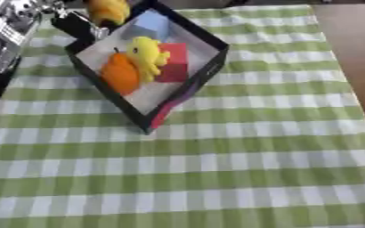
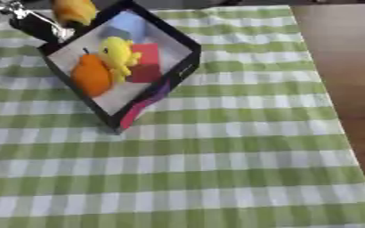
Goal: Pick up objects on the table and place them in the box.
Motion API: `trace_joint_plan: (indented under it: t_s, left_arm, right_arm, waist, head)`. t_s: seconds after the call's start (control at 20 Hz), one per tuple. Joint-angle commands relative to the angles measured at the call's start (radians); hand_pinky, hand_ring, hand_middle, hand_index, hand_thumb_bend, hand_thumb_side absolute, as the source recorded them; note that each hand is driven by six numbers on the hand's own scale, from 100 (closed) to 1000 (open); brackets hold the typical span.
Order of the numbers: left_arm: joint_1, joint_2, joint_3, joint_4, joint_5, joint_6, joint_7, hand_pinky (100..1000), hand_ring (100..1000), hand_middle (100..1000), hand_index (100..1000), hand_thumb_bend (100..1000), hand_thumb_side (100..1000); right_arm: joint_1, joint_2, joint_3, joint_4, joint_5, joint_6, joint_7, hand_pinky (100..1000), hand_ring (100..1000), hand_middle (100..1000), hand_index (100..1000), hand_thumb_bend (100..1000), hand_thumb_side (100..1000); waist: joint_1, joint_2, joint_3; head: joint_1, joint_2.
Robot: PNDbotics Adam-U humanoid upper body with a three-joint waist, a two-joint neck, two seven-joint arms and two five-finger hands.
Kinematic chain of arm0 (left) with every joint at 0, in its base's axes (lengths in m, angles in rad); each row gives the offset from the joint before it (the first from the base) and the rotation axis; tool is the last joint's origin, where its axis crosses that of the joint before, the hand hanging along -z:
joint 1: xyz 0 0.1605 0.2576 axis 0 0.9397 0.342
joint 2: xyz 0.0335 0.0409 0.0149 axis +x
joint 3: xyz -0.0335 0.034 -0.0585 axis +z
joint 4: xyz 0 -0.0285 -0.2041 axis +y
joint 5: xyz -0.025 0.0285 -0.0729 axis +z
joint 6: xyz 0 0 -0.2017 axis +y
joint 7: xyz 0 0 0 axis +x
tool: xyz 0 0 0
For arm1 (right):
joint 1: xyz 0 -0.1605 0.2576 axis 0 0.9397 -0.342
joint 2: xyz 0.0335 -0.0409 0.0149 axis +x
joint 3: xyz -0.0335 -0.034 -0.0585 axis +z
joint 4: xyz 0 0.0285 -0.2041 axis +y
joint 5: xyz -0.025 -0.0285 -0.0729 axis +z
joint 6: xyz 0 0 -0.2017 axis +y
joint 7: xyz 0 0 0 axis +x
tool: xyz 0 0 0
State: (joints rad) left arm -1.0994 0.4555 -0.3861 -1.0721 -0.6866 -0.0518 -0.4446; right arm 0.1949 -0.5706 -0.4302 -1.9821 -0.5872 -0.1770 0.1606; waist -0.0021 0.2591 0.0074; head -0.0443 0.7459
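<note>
Where the left hand [image 1: 83,24] comes in at the upper left, curled round a yellow-orange object [image 1: 109,10], just over the back-left edge of the black box [image 1: 209,67]. Inside, on the pale floor: orange fruit [image 1: 120,74], yellow duck [image 1: 148,54], red block [image 1: 174,62], blue block [image 1: 151,26], close together. Underneath, green checked cloth [image 1: 256,156]. No sign of the right hand.

Green/white check cloth [image 1: 256,169]; black box [image 1: 216,46] (yellow, orange, red, blue inside).
</note>
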Motion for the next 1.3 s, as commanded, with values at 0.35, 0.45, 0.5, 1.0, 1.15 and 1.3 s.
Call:
trace_joint_plan:
  t_s: [0.35,0.45,0.5,1.0,1.15,1.3]
  left_arm:
    - [-0.010,-0.057,0.062,0.166,-0.132,-0.081,0.090,785,803,837,899,381,100]
    - [-0.009,-0.054,0.064,0.158,-0.139,-0.091,0.092,880,877,912,967,635,346]
    - [-0.010,-0.051,0.066,0.146,-0.142,-0.096,0.095,884,880,909,965,733,394]
    - [0.029,-0.011,0.139,-0.055,-0.054,-0.031,0.171,837,814,851,934,529,474]
    - [0.094,0.007,0.213,-0.245,0.144,0.074,0.266,788,743,780,893,162,427]
    - [0.169,0.034,0.302,-0.441,0.404,0.161,0.389,768,725,776,890,100,456]
  right_arm:
    - [0.001,-0.026,-0.004,-0.018,0.001,0.004,0.004,790,719,709,839,100,536]
    - [0.003,-0.025,-0.005,-0.018,0.003,0.003,0.003,790,719,709,839,100,537]
    - [0.003,-0.025,-0.004,-0.018,0.005,0.004,0.003,790,719,709,839,100,537]
    - [0.006,-0.028,-0.006,-0.018,0.005,0.000,0.002,790,719,709,839,100,536]
    - [0.010,-0.027,-0.012,-0.018,0.002,-0.003,-0.002,790,719,709,839,100,536]
    - [0.014,-0.027,-0.016,-0.018,0.001,-0.009,-0.005,790,719,710,839,100,535]
  waist:
    - [0.001,-0.027,-0.007]
    - [0.001,-0.027,-0.006]
    - [0.002,-0.027,-0.005]
    - [0.004,-0.030,0.000]
    - [0.005,-0.031,0.008]
    - [0.006,-0.033,0.021]
  head:
    - [0.011,-0.007]
    - [0.010,-0.006]
    - [0.009,-0.005]
    - [0.004,-0.004]
    - [-0.005,0.001]
    - [-0.012,0.007]
